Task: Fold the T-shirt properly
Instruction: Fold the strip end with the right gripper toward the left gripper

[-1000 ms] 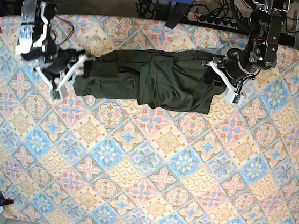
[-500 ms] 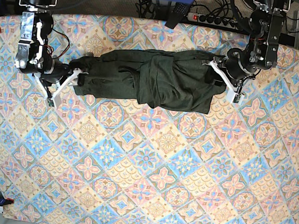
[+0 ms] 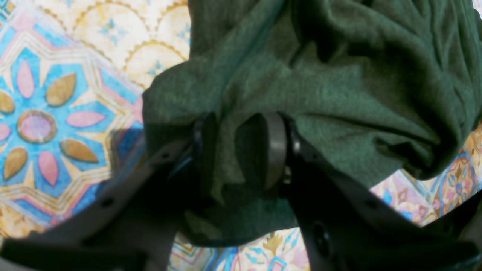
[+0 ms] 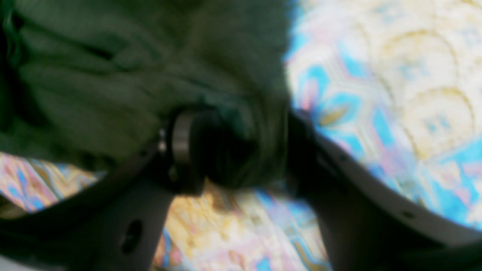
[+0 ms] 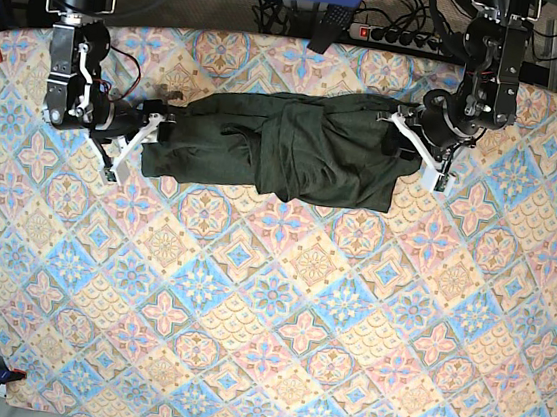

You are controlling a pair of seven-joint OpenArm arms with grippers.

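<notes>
Base view — T-shirt (image 5: 285,154) between tools

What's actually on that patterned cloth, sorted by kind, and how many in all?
Garments: 1, the dark green T-shirt
Robot tools: 2, the left tool and the right tool, one at each end of it
Total: 3

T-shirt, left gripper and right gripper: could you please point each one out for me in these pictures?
T-shirt (image 5: 285,154): base view, middle of the bunched body.
Left gripper (image 3: 241,150): left wrist view, fabric between its fingertips.
Right gripper (image 4: 241,148): right wrist view, blurred fabric between its fingertips.
</notes>
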